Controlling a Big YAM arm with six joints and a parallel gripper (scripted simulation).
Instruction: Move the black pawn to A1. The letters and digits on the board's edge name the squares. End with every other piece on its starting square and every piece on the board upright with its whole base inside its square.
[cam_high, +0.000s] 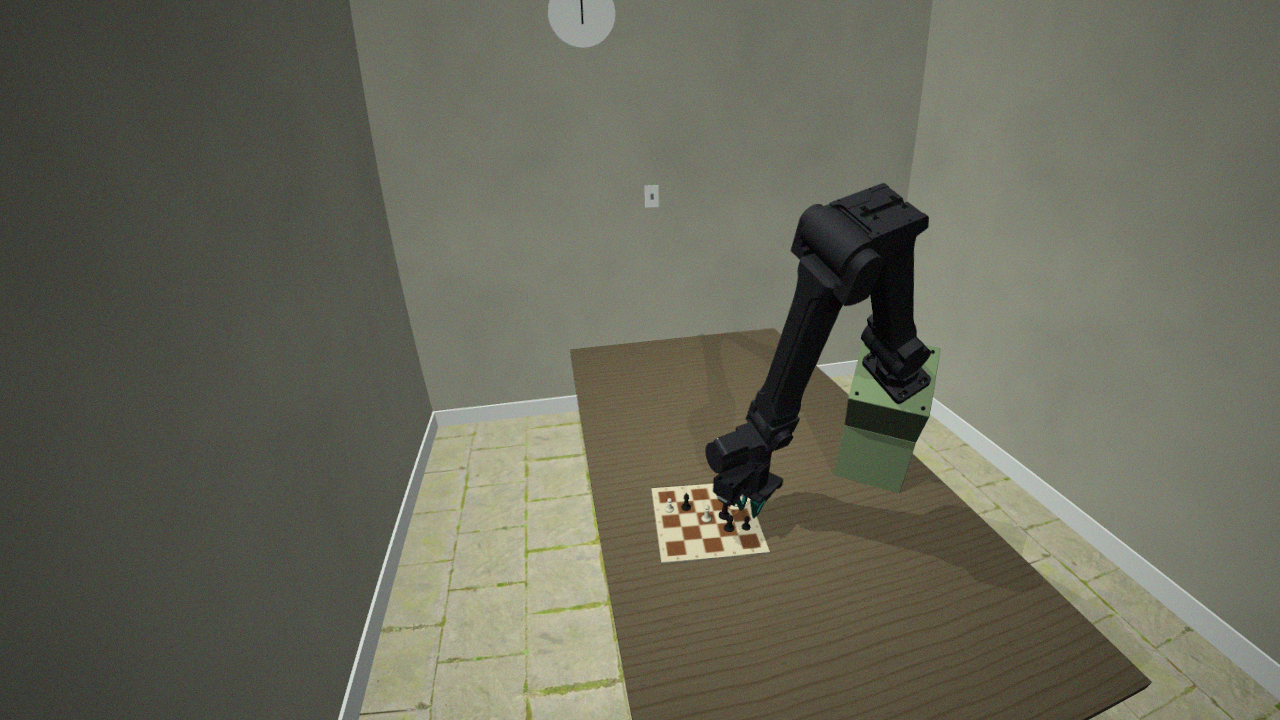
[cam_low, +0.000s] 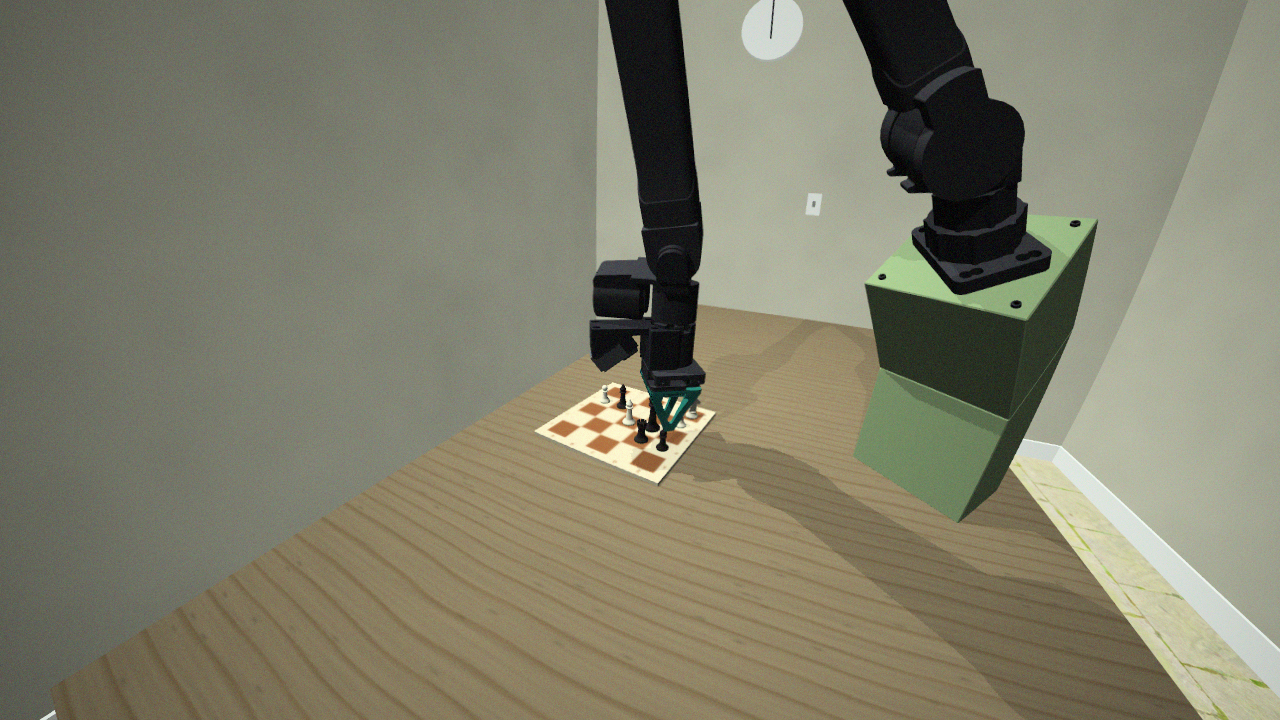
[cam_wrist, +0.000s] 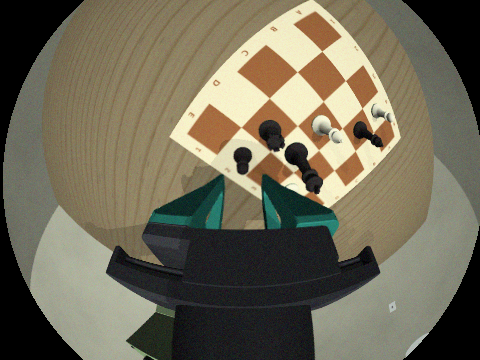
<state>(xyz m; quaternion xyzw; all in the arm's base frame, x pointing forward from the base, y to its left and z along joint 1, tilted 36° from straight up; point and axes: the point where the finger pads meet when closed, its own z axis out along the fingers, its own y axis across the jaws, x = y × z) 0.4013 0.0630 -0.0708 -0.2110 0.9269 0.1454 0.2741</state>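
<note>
The small chessboard lies on the wooden table and also shows in the exterior view and the wrist view. The black pawn stands upright near the board's edge by the letter E, just beyond my fingertips. It also shows in the exterior view. My gripper hangs over that edge of the board with its teal fingers partly apart and nothing between them. It also shows in the top view. The letter A marks the far end of the lettered edge.
Two taller black pieces stand close beside the pawn. A white piece, another black piece and a second white piece stand further right. The arm's green base block rises at the right of the table.
</note>
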